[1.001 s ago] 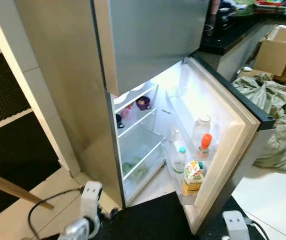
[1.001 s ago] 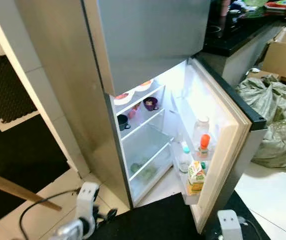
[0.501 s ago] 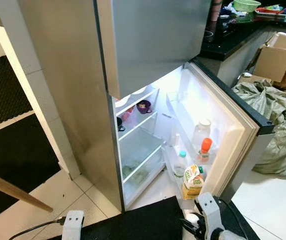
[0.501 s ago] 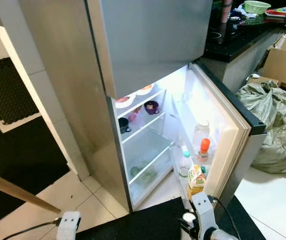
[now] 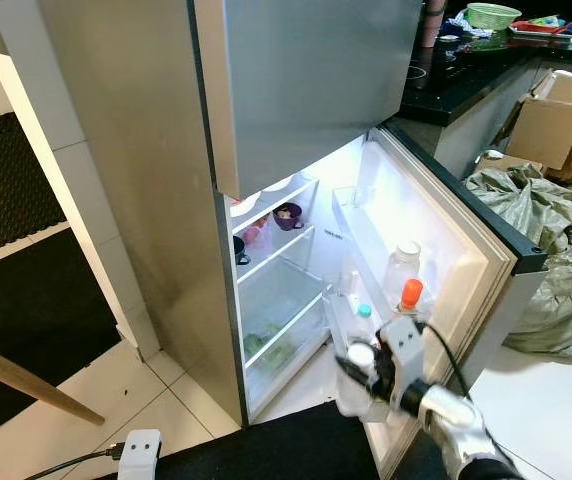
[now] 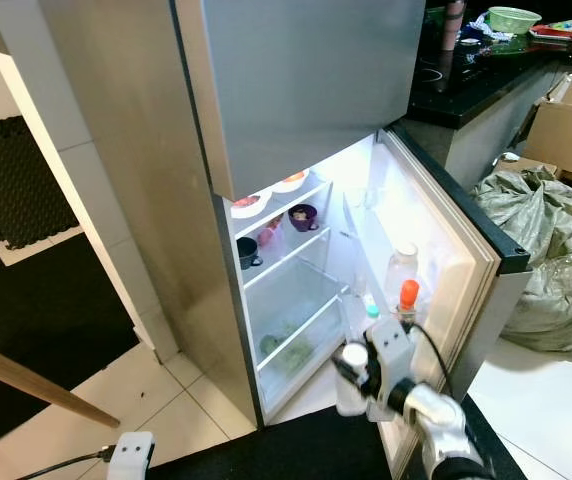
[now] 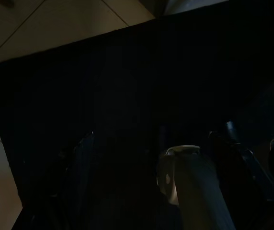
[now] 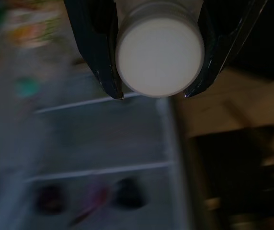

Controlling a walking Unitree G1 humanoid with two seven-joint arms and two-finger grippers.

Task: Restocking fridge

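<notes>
The fridge (image 5: 156, 180) stands with its lower door (image 5: 466, 250) swung open and the inside lit. My right gripper (image 8: 154, 96) is shut on a white bottle with a white cap (image 5: 358, 383), held just in front of the lowest door shelf. That shelf carries an orange-capped bottle (image 5: 409, 293), a clear jar (image 5: 403, 262) and a teal-capped bottle (image 5: 364, 312). The inner shelves hold a purple cup (image 5: 287, 213) and a dark mug (image 5: 238, 245), with greens (image 5: 271, 350) in the drawer. My left arm (image 5: 141, 452) hangs low; its wrist view is dark, with a pale capped cylinder (image 7: 189, 191) faintly visible.
A black mat (image 5: 286, 450) lies on the tiled floor before the fridge. A bulky grey sack (image 5: 551, 230) and a cardboard box (image 5: 556, 115) sit right of the door, under a black counter (image 5: 466, 70). A wooden table leg (image 5: 26, 380) slants in at left.
My right arm has come up from the bottom edge with the white bottle and now covers the juice carton on the door shelf. The left arm has dropped lower.
</notes>
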